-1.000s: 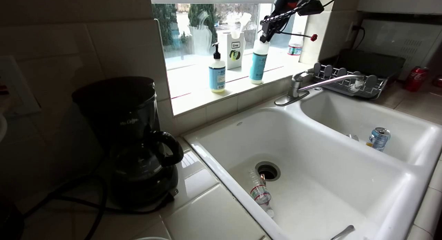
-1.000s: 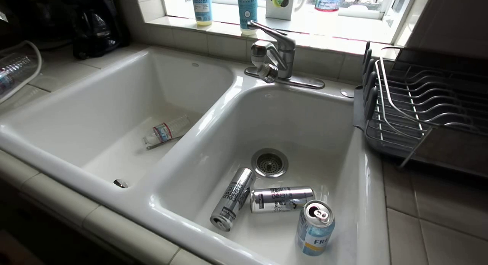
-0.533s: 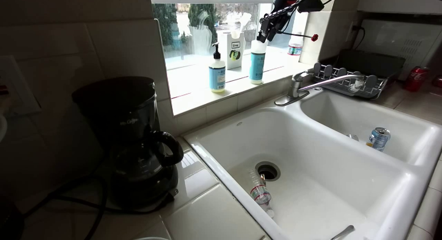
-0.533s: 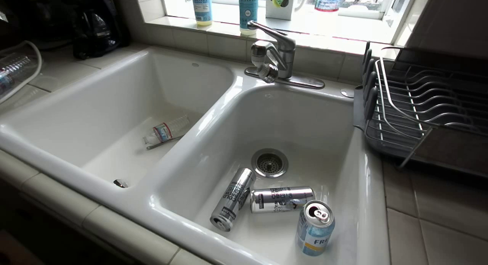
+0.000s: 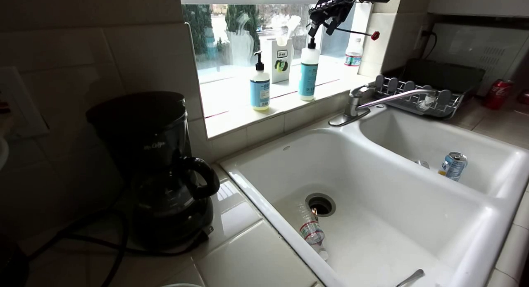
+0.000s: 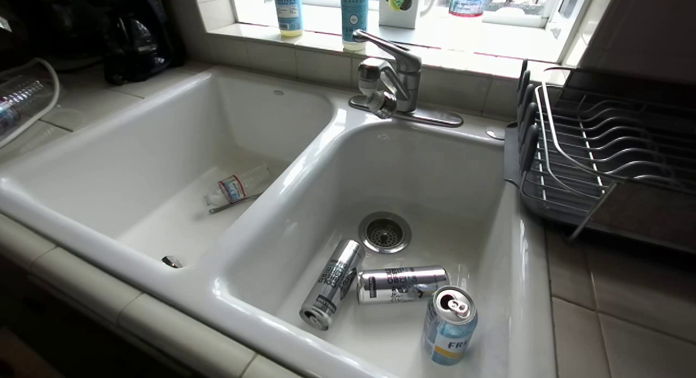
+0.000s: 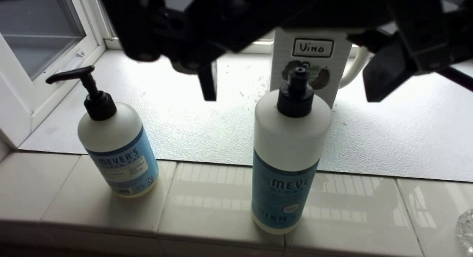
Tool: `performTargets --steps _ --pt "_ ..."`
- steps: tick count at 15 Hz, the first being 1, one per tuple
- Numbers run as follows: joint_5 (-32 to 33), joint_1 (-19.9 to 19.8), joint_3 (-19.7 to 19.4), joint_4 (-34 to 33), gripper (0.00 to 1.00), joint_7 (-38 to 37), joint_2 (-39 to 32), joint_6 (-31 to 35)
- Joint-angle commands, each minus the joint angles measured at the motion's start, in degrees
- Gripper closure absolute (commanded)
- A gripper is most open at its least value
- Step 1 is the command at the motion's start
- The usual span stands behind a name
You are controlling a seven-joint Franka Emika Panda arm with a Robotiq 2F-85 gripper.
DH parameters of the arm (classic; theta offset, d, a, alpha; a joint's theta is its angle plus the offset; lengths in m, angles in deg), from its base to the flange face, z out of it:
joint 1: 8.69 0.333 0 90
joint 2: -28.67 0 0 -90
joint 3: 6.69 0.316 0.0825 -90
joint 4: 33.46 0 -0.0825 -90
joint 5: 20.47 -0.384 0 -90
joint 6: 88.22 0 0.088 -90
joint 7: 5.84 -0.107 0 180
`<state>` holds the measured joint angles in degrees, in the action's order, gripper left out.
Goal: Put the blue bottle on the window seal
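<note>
Wrist view: my gripper [image 7: 293, 90], spread wide, has just risen off the cap [image 7: 295, 100], and the blue bottle [image 7: 286, 183] stands upright on the sill [image 7: 208, 205], pump bottle [image 7: 120, 149] at its nine o'clock, so I judge the placing done.

In an exterior view the top edge cuts off the blue bottle [image 6: 354, 11] and the pump bottle [image 6: 289, 11], and the faucet [image 6: 410, 79] hides a little of the former. In the wrist view the jaws run out at the top and cover the upper end of the white container [image 7: 314, 60]; a clear thing [image 7: 467, 229], cut by the right edge, shows too little to name.
</note>
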<state>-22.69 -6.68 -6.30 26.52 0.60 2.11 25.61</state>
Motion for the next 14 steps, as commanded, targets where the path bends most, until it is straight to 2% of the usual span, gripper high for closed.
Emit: performTargets --steps 1,3,13,14 --pt "0.62 0.75 -0.54 10.76 0.0 -3.52 8.6 3.4" --pt "0.83 0.84 -0.49 16.05 0.0 -4.66 13.16 4.27" --pt "-7.82 0.07 0.58 41.02 0.0 0.15 38.68 -16.54" --pt "-8.0 0.23 0.45 43.84 0.0 1.22 41.51 -16.82"
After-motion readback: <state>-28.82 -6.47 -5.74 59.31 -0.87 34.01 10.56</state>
